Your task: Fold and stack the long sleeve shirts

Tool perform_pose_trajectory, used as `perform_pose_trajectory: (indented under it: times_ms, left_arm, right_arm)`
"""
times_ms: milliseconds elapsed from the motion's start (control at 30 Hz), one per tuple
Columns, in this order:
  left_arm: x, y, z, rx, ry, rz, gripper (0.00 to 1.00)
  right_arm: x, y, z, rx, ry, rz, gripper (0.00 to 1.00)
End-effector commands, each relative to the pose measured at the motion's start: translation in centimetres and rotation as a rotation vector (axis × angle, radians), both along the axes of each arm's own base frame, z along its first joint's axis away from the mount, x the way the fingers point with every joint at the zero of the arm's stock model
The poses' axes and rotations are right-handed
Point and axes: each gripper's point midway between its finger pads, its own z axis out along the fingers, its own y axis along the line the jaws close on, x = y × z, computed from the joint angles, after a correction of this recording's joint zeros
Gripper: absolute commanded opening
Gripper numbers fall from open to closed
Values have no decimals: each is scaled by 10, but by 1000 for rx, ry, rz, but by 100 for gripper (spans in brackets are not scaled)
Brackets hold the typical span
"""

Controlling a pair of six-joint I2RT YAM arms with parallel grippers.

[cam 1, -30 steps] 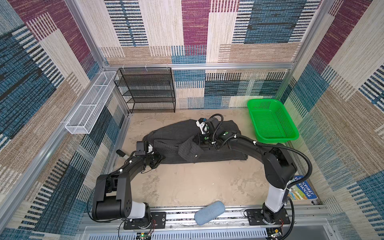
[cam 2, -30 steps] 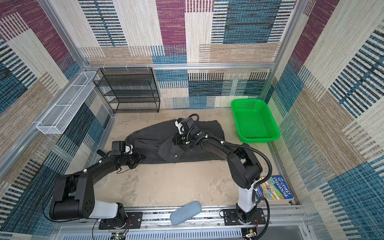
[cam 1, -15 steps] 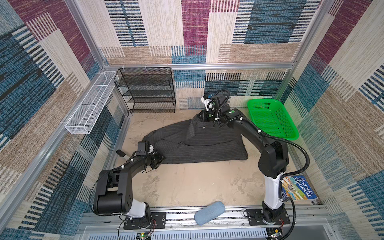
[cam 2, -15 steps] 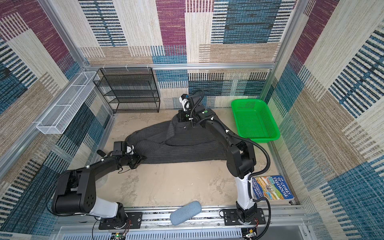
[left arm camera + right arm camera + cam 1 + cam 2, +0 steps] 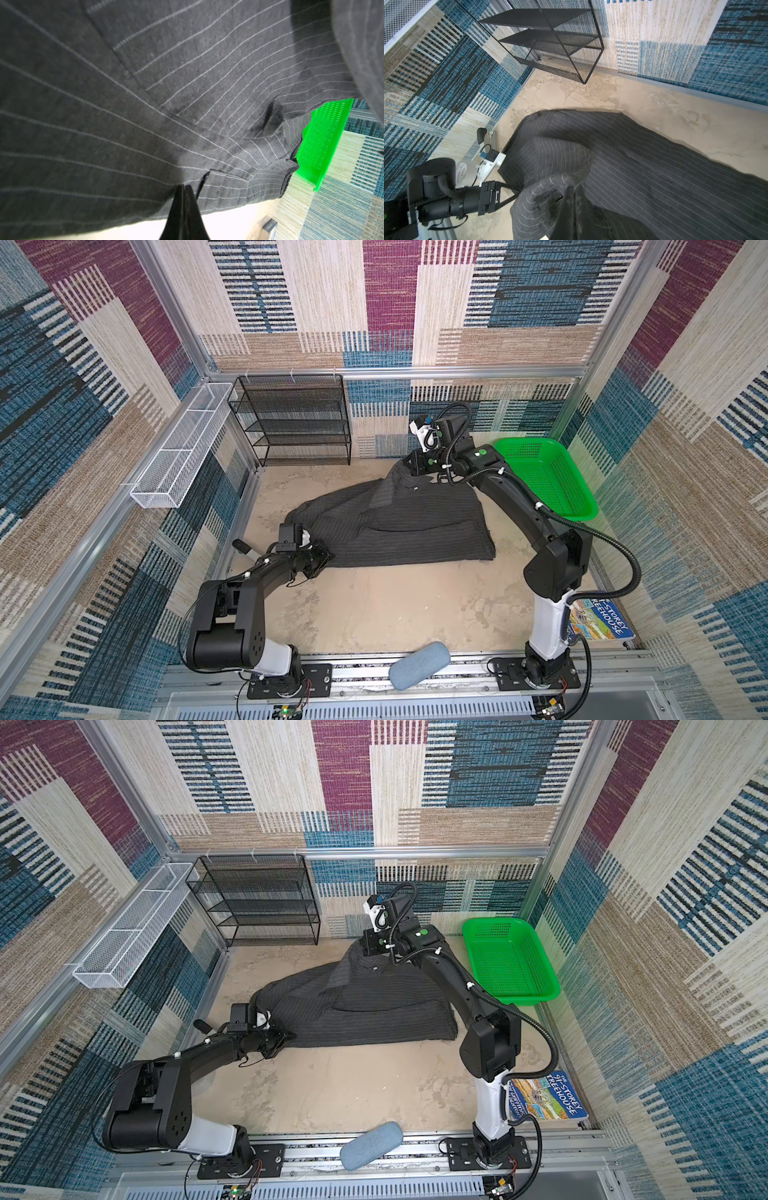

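On sandy bench (image 5: 374,614), middle to back: one dark charcoal pinstriped long sleeve shirt (image 5: 399,526), flat along its near edge, drawn up into a peak at the back. Left hand (image 5: 322,558) low at the shirt's left near corner, fingers together, clamped on the fabric edge. Same pinch in left wrist view, left hand (image 5: 184,188) at the hem, pinstripes across nearly the whole frame. Right hand (image 5: 409,466) raised at the back, near green basket (image 5: 544,477), pinched tight on the shirt's peak. In right wrist view, fabric bunched over right hand (image 5: 572,191). Small light button (image 5: 414,488) just below the peak. Black mesh rack (image 5: 291,423) against back wall, left side. White wire basket (image 5: 178,452) on left wall. Book (image 5: 598,618) at front right, beside right arm's base. Blue-grey oblong pad (image 5: 419,664) on front rail between both bases.
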Motion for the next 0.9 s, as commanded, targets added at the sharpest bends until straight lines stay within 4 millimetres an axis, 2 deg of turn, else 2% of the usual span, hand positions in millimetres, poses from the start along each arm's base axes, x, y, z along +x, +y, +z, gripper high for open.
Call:
perform_pose_trajectory:
  times_ms: [0,100,267,367,533,667,867]
  left_arm:
    - [3,0,5,-9,-10,25,1]
    - [4,-1,10,-16,-21,30,1]
    - [6,-2,22,-18,-45,29,1]
    - [4,-2,29,-14,-57,22,1]
    - [-1,0,38,4,-67,15,1]
    - [-5,1,43,13,-72,12,1]
    - [-6,2,47,16,-79,19,1]
  right_arm:
    - [-30,-7,-3,-12,39,46,2]
    - [-51,-25,-14,-72,61,34,2]
    - [-81,-54,-45,-163,126,3,2]
    - [-90,-75,-75,-210,174,-39,2]
    - [-86,-105,-117,-280,226,-117,2]
    - [-76,-120,-141,-382,253,-157,2]
    - [-58,-142,-166,-475,319,-199,2]
